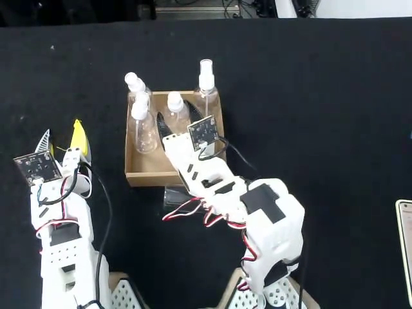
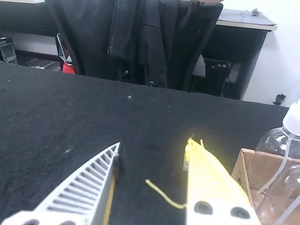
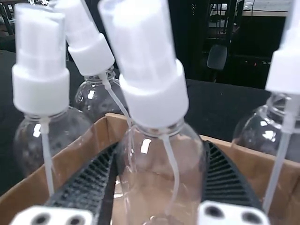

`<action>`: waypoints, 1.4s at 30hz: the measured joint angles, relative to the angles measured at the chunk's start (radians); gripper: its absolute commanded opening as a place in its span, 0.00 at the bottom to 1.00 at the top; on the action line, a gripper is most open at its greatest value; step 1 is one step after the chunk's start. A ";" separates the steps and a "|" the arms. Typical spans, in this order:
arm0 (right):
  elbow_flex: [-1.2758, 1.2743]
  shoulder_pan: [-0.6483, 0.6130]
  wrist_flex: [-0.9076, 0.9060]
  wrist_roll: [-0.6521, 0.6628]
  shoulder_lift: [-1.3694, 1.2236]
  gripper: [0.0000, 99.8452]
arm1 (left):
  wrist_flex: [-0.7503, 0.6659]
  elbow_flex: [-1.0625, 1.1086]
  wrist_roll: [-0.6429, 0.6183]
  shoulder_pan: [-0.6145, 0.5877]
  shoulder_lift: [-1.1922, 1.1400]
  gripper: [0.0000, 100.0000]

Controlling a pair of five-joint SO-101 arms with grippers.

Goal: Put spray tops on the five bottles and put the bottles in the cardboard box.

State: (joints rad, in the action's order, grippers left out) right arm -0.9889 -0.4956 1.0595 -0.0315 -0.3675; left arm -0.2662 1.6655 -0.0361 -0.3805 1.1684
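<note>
A cardboard box (image 1: 147, 172) stands mid-table with several clear bottles upright in it, each with a white spray top. My right gripper (image 1: 174, 109) reaches into the box, its black fingers (image 3: 89, 187) pressed on both sides of one bottle (image 3: 159, 159). Other bottles stand close around it: one (image 3: 44, 126) beside it, one (image 3: 93, 93) behind, one (image 3: 267, 131) on the other side. Left of the box, above the black table, my left gripper (image 1: 61, 129) is open with nothing between its grey and yellow fingers (image 2: 206, 178). The box corner (image 2: 241, 168) and a bottle (image 2: 281, 140) lie beside it.
A clear object (image 1: 175, 196) lies on the table in front of the box, partly under the right arm. A white flat thing (image 1: 405, 244) sits at the right edge. Black cloth covers the table (image 1: 322, 96); chairs and desks stand beyond its far edge.
</note>
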 measured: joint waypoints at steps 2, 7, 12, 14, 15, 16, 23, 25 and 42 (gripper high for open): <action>0.000 0.000 0.000 0.000 0.000 0.21 | 0.000 0.000 0.000 0.000 0.000 0.19; 0.000 0.000 0.000 0.000 0.000 0.21 | 0.000 0.000 0.000 0.000 0.000 0.19; 0.000 0.000 0.000 0.000 0.000 0.21 | 0.000 0.000 0.000 0.000 0.000 0.19; -0.002 0.000 0.000 0.000 0.000 0.21 | 0.000 0.000 0.000 0.000 0.000 0.19; -0.002 0.000 0.000 0.000 0.000 0.21 | 0.000 0.000 0.000 0.000 0.000 0.19; -0.002 0.000 0.000 0.000 0.000 0.21 | 0.000 0.000 0.000 0.000 0.000 0.19; -0.002 -0.037 0.000 0.003 0.000 0.22 | 0.000 0.000 0.000 0.000 0.000 0.19; -0.002 -0.037 0.000 0.003 0.000 0.25 | 0.000 0.000 0.000 0.000 0.000 0.19; -0.014 -0.040 0.000 0.006 0.000 0.29 | 0.000 0.000 0.000 0.000 0.000 0.19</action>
State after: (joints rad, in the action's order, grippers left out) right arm -1.0027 -0.5355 1.0595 -0.0253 -0.3675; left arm -0.2662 1.6655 -0.0361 -0.3805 1.1684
